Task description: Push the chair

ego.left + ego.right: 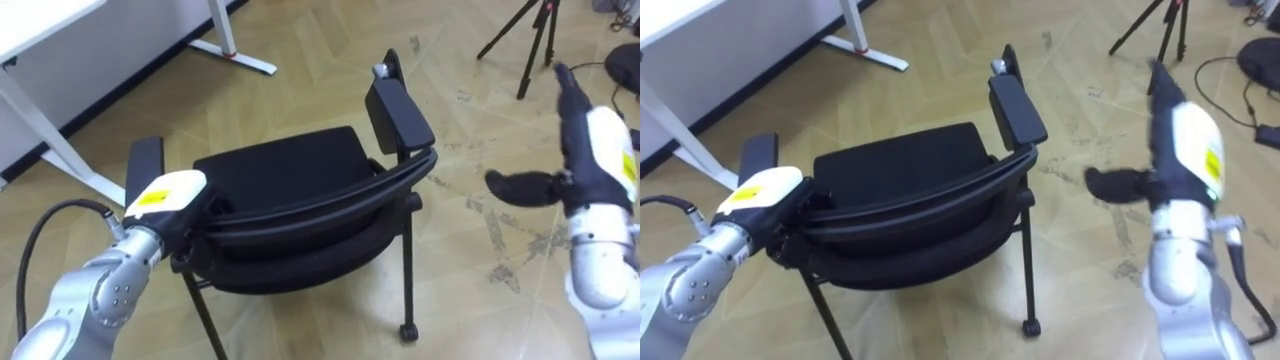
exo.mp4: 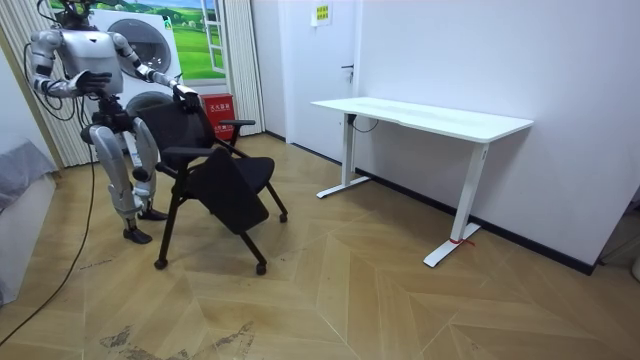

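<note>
Chair (image 1: 290,175) points toward the desk (image 1: 30,25). The left hand (image 1: 170,198) rests on its backrest (image 1: 320,205), probably to push; I cannot tell its grip. The right hand (image 1: 590,150) is spread, apart.

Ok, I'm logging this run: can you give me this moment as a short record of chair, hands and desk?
chair: black, upright, backrest toward the robot
left hand: on the backrest's left end
right hand: open, raised right of the chair, touching nothing
robot: stands behind the chair
desk: white, further off, apart from the chair
</note>
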